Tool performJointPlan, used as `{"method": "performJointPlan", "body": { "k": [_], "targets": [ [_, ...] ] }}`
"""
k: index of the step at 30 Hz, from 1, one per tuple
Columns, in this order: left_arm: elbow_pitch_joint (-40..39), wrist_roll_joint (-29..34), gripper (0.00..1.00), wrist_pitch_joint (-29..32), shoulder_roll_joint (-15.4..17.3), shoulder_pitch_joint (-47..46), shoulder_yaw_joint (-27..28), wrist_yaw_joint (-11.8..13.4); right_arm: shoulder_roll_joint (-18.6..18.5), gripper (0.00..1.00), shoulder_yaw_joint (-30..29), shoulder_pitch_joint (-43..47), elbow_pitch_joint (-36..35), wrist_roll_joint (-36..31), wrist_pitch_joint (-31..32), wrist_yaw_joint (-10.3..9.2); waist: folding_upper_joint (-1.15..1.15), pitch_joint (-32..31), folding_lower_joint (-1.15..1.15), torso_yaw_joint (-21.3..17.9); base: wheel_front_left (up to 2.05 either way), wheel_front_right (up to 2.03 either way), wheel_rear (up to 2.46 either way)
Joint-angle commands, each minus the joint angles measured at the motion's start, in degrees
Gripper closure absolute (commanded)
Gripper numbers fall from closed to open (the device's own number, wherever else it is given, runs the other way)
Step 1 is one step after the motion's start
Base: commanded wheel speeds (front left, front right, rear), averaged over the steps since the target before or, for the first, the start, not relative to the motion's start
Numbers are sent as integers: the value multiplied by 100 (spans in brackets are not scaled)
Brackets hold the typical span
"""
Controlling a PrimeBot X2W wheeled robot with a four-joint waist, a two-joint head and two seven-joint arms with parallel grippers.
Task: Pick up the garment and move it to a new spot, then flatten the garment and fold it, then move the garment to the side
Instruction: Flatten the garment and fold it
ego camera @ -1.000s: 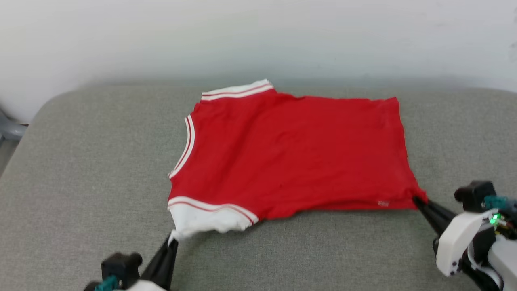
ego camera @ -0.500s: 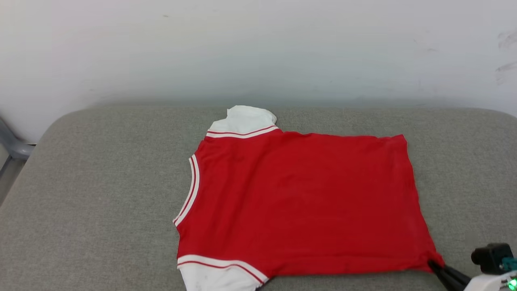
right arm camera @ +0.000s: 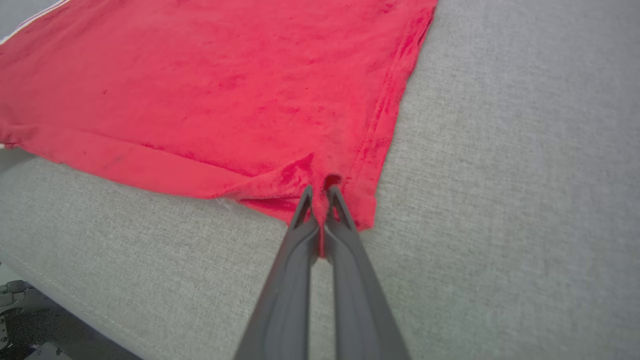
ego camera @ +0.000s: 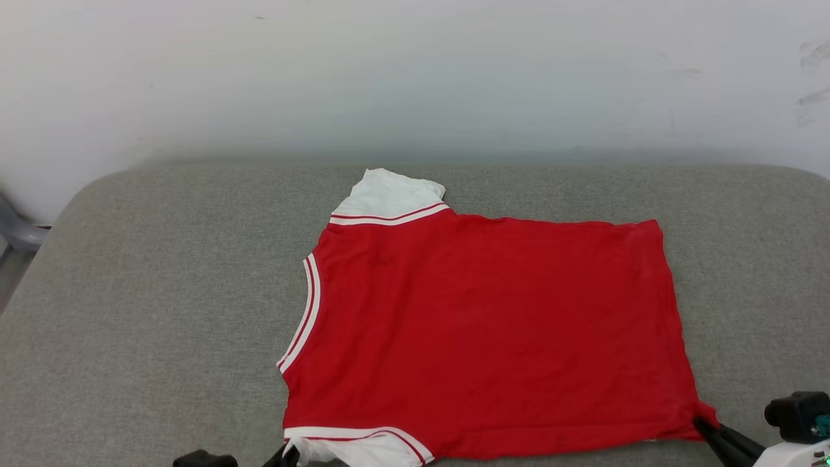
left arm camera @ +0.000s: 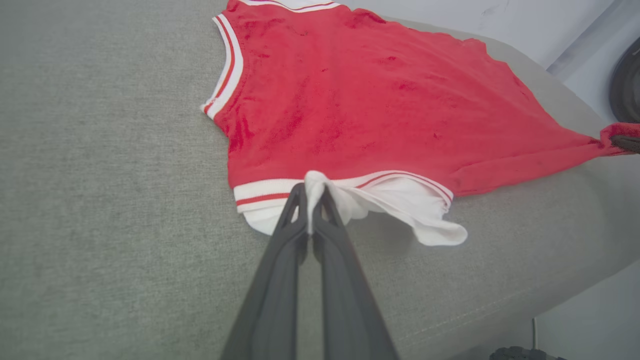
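Left gripper (left arm camera: 311, 194) and right gripper (right arm camera: 319, 195) each pinch a near corner of the shirt (ego camera: 493, 324) ahead (long axis spanning them).

My view has shifted; the garment (ego camera: 493, 324) lies flatter, and its far white sleeve (ego camera: 392, 193) has come out from underneath

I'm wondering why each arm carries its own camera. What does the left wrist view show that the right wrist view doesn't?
Left wrist view: the left fingers pinching the white sleeve, and the striped collar. Right wrist view: the right fingers, seen close, clamped on the red bottom corner, with the hem running away from them. Both: the red shirt spread on the grey cushion.
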Motion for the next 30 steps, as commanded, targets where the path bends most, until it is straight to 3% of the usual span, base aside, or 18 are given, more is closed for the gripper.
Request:
{"method": "performJointPlan", "body": {
  "k": [1,15,30],
  "targets": [
    [22,83,100,-52,75,-173,21,-39,67,100,-88,21,-95,-60,65,-7,0,29,0,-18,0,0,0],
    [360,388,100,149,296,-2055,91,-340,319,100,-648,-679,-547,-251,479,-7,0,770,0,-190,0,0,0],
    [1832,435,100,50,251,-3786,-197,-586,363,100,-350,-1900,-219,-154,813,-7,0,1497,0,-375,0,0,0]
  ]
}}
